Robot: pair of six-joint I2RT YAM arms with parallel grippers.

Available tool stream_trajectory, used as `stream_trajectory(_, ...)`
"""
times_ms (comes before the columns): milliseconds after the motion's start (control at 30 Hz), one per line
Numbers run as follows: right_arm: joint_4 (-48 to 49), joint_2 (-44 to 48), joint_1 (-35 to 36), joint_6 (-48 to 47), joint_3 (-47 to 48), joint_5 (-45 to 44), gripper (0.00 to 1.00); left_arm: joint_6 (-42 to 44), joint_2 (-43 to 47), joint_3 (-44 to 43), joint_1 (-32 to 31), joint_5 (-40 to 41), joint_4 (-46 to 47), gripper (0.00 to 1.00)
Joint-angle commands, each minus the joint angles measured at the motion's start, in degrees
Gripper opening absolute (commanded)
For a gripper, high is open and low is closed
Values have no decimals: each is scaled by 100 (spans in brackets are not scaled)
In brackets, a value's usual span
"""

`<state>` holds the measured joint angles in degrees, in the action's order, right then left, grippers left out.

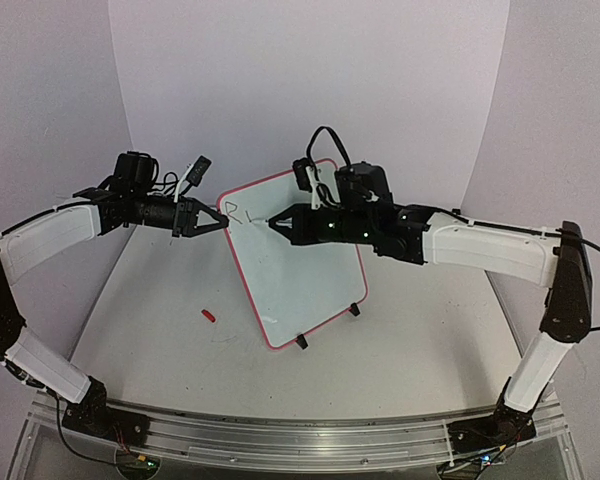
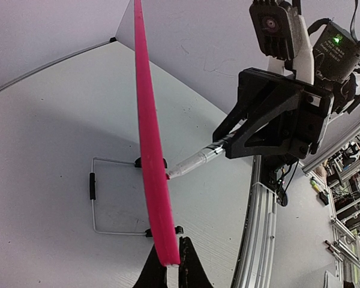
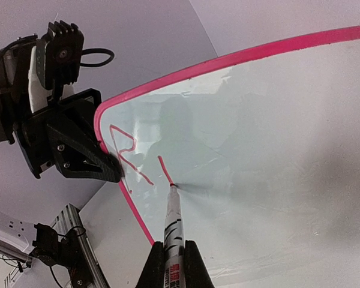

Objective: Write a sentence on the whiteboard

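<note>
Now, right claw: clenched on a marker, both fingers tight against the barrel. The marker tip touches the whiteboard at the foot of a short slanted stroke.
Left claw: pinched shut on the whiteboard's red rim at its upper left corner.
Sentence: only an "R" and one stroke beside it, near the upper left corner and just beside the left claw. It looks red from the right wrist, thin and dark from above.
Right wrist only: the shape of the lettering and the tip's contact with the face.
Left wrist only: the rim edge-on as a thin red line, the marker meeting the face from the right, and a wire stand resting on the bench behind the board.
Top only: the board leans back on two black feet on the bench, with the arms reaching in from opposite sides.
Open room: the white face stretches right of and below the stroke to the rim. A small red piece lies on the bench left of the board, apart from it.
</note>
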<state>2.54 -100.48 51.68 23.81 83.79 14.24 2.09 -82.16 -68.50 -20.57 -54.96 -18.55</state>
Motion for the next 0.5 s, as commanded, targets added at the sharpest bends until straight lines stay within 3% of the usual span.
stream_trajectory(0,182,301,-27,35,-55,146,0,290,148,38,-62,-35,-174,0)
stream_trajectory(167,567,458,-26,93,-67,493,0,292,143,31,-61,-38,-176,0)
stream_trajectory(467,617,242,-19,9,215,327,0,293,139,32,-62,-54,-176,0)
